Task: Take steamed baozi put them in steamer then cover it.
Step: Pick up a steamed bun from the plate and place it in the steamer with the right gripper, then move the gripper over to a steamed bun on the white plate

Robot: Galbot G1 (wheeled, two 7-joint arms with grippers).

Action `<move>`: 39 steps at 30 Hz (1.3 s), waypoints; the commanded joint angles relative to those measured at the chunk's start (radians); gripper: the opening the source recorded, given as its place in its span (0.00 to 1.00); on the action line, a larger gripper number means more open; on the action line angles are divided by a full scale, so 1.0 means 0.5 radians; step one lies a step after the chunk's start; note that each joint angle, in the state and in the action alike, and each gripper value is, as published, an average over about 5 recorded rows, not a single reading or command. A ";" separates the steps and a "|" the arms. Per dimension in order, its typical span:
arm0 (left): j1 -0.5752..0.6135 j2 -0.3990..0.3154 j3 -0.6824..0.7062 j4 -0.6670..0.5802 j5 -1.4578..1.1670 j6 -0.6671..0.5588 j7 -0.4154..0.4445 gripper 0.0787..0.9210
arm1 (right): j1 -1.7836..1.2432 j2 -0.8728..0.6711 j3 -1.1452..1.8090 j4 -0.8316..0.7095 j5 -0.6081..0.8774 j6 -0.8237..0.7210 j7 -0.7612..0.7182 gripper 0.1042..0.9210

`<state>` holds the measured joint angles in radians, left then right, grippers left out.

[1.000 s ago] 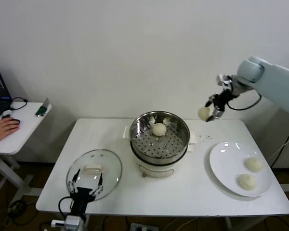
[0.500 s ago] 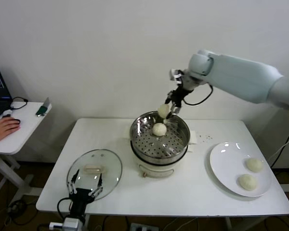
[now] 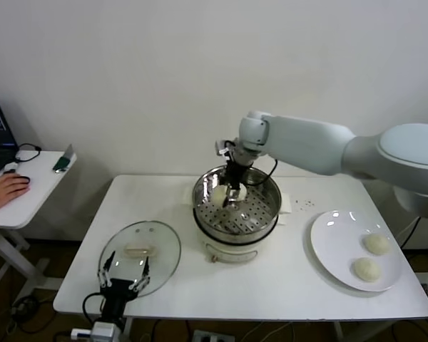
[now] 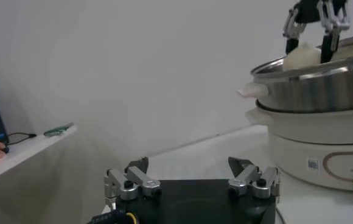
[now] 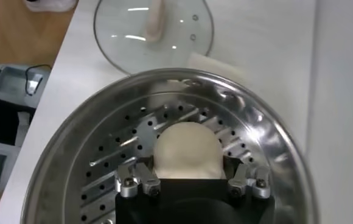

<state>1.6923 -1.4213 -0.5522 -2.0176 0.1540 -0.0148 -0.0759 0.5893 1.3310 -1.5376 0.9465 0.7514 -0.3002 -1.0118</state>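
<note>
Right end effector: inside the steamer, just left of its centre, gripping one baozi between its fingers, above the perforated tray.
Other baozi: two on the plate at 3 o'clock on the desk.
Left end effector: fingers spread apart, low at the desk's 7 o'clock edge, by the glass lid.

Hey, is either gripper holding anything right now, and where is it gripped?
The right gripper holds a baozi by its two sides, over the steamer tray. The left gripper is open, holding nothing.
</note>
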 commanded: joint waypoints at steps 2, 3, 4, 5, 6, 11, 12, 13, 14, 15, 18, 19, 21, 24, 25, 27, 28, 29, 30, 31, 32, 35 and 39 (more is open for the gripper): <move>0.007 0.001 -0.005 0.007 -0.001 -0.007 0.001 0.88 | -0.132 0.077 -0.001 -0.017 -0.078 -0.014 0.033 0.76; 0.010 0.001 -0.007 0.009 -0.001 -0.009 0.000 0.88 | -0.138 0.078 0.002 -0.018 -0.080 -0.015 0.040 0.76; 0.013 0.001 -0.008 0.011 -0.001 -0.012 0.000 0.88 | -0.143 0.078 0.007 -0.019 -0.086 -0.015 0.049 0.76; 0.015 0.001 -0.009 0.013 -0.002 -0.014 0.000 0.88 | -0.148 0.080 0.013 -0.022 -0.091 -0.017 0.063 0.77; 0.017 0.001 -0.009 0.015 -0.002 -0.016 0.000 0.88 | -0.153 0.081 0.022 -0.024 -0.094 -0.021 0.077 0.79; 0.025 -0.001 -0.011 0.018 -0.003 -0.023 -0.002 0.88 | -0.144 0.071 0.049 -0.021 -0.098 -0.033 0.091 0.87; 0.026 0.000 -0.012 0.016 -0.003 -0.023 -0.002 0.88 | -0.131 0.062 0.051 -0.015 -0.097 -0.033 0.083 0.87; 0.025 0.001 -0.013 0.015 -0.004 -0.023 -0.002 0.88 | -0.112 0.049 0.050 -0.008 -0.095 -0.032 0.073 0.88; 0.024 0.002 -0.014 0.015 -0.004 -0.023 -0.002 0.88 | -0.091 0.032 0.049 0.002 -0.095 -0.029 0.061 0.88; 0.022 0.002 -0.014 0.014 -0.005 -0.022 -0.003 0.88 | -0.064 0.010 0.047 0.015 -0.096 -0.026 0.046 0.88; 0.021 0.001 -0.011 0.014 -0.005 -0.022 -0.003 0.88 | 0.050 -0.087 0.032 0.073 -0.089 -0.010 -0.013 0.88; 0.022 -0.001 -0.010 0.013 -0.004 -0.021 -0.003 0.88 | 0.106 -0.130 0.018 0.101 -0.090 0.003 -0.042 0.88; 0.022 -0.004 -0.007 0.014 -0.002 -0.021 -0.004 0.88 | 0.219 -0.239 -0.022 0.156 -0.101 0.040 -0.103 0.88; 0.022 -0.006 -0.004 0.013 0.002 -0.020 -0.004 0.88 | 0.394 -0.440 -0.091 0.247 -0.131 0.111 -0.192 0.88; 0.021 -0.005 -0.002 0.013 0.004 -0.019 -0.004 0.88 | 0.446 -0.509 -0.113 0.284 -0.135 0.129 -0.211 0.88; 0.018 -0.004 0.001 0.013 0.007 -0.017 -0.004 0.88 | 0.539 -0.642 -0.154 0.367 -0.153 0.157 -0.236 0.88; 0.016 -0.004 0.003 0.012 0.008 -0.014 -0.004 0.88 | 0.581 -0.713 -0.179 0.415 -0.170 0.165 -0.242 0.88; 0.013 -0.004 0.004 0.012 0.009 -0.011 -0.004 0.88 | 0.616 -0.776 -0.200 0.458 -0.192 0.171 -0.246 0.88; 0.010 -0.005 0.006 0.012 0.009 -0.008 -0.005 0.88 | 0.640 -0.839 -0.218 0.496 -0.221 0.174 -0.249 0.88; 0.006 -0.005 0.007 0.013 0.009 -0.005 -0.005 0.88 | 0.656 -0.894 -0.234 0.529 -0.252 0.176 -0.250 0.88; 0.002 -0.007 0.008 0.014 0.009 -0.003 -0.005 0.88 | 0.665 -0.964 -0.249 0.570 -0.283 0.179 -0.252 0.88; -0.007 -0.011 0.004 0.020 0.010 0.001 -0.007 0.88 | 0.628 -1.178 -0.252 0.681 -0.412 0.193 -0.261 0.88; -0.002 -0.008 -0.002 0.022 0.009 0.003 -0.008 0.88 | 0.445 -1.475 -0.146 0.788 -0.701 0.234 -0.284 0.88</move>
<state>1.6916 -1.4262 -0.5525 -2.0069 0.1582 -0.0148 -0.0800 0.8088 0.8517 -1.6140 1.2233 0.5514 -0.2067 -1.1300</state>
